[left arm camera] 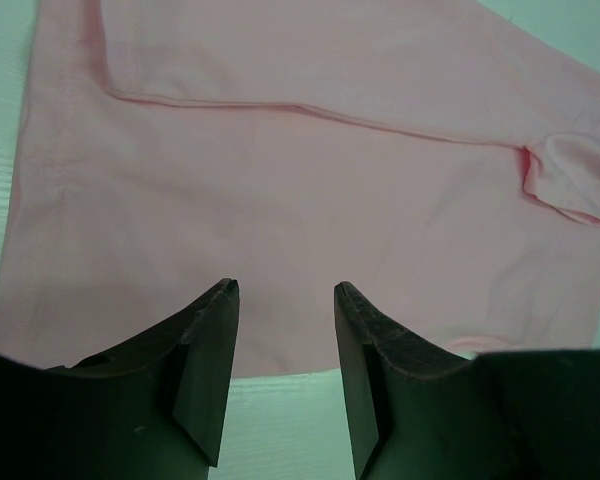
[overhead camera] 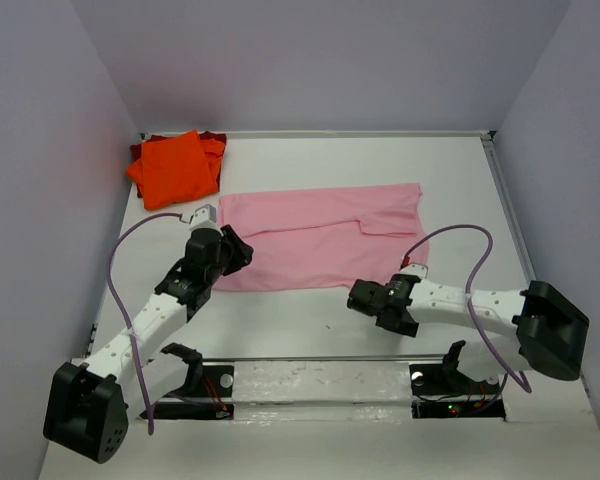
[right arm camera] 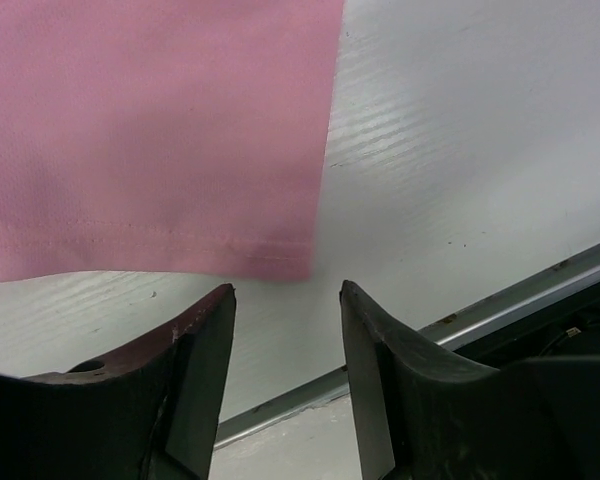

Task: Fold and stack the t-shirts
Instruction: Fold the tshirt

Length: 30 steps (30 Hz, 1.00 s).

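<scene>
The light pink t-shirt [overhead camera: 320,235] lies spread flat in the middle of the table, folded lengthwise. The bright orange t-shirt [overhead camera: 175,168] lies folded at the back left on top of the dark red one [overhead camera: 216,139], of which only edges show. My left gripper [overhead camera: 242,250] is open and empty over the pink shirt's near left corner; the left wrist view shows the pink cloth [left arm camera: 300,180] ahead of that gripper [left arm camera: 285,290]. My right gripper [overhead camera: 356,297] is open and empty just off the shirt's near edge. In the right wrist view a hemmed corner of the pink shirt [right arm camera: 150,130] lies ahead of the gripper [right arm camera: 285,290].
A metal rail [overhead camera: 320,360] runs along the table's near edge and also shows in the right wrist view [right arm camera: 520,295]. Grey walls close in the left, back and right sides. Purple cables loop beside both arms.
</scene>
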Each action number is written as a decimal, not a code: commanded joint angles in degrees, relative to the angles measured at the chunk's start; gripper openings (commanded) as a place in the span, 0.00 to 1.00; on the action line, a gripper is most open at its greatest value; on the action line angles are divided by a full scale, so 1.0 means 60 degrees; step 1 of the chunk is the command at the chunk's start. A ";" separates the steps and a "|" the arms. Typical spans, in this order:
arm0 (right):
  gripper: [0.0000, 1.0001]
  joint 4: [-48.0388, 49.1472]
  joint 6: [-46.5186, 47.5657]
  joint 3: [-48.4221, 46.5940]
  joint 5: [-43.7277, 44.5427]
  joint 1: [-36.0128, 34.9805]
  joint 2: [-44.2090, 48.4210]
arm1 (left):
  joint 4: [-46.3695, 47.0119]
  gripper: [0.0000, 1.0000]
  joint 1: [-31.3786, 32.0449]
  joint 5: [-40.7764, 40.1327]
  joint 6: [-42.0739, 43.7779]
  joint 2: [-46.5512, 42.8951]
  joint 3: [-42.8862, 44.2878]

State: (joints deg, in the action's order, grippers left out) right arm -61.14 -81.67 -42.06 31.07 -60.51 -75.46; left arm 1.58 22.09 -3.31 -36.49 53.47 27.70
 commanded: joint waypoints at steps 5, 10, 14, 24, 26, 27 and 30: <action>0.50 0.0435 -0.0085 0.0024 -0.0022 -0.0096 -0.0826 | 0.0424 0.52 0.0084 0.0083 0.0061 -0.0240 -0.0076; 0.49 0.0508 0.0061 0.0038 -0.0183 -0.0096 -0.0856 | 0.0424 0.52 0.0084 0.0112 0.0047 -0.0372 -0.0120; 0.46 0.0655 0.0193 0.0272 -0.0402 -0.0096 -0.0564 | 0.0424 0.52 0.0113 0.0142 0.0061 -0.0401 -0.0106; 0.18 0.0918 0.0574 0.0374 -0.0564 -0.0096 -0.0549 | 0.0659 0.52 0.0113 0.0230 0.0032 -0.0460 -0.0179; 0.12 0.1049 0.0618 0.0477 -0.0593 -0.0096 -0.0417 | 0.0659 0.52 0.0113 0.0230 0.0032 -0.0475 -0.0193; 0.06 0.1137 0.0647 0.0506 -0.0593 -0.0096 -0.0358 | 0.0659 0.52 0.0113 0.0230 0.0032 -0.0489 -0.0193; 0.00 0.1138 0.0560 0.0609 -0.0520 -0.0096 -0.0095 | 0.0673 0.53 0.0113 0.0273 0.0017 -0.0519 -0.0208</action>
State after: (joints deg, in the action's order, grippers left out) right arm -55.40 -77.76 -39.11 26.89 -60.51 -78.28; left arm 3.07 22.46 -1.98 -36.51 51.86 26.96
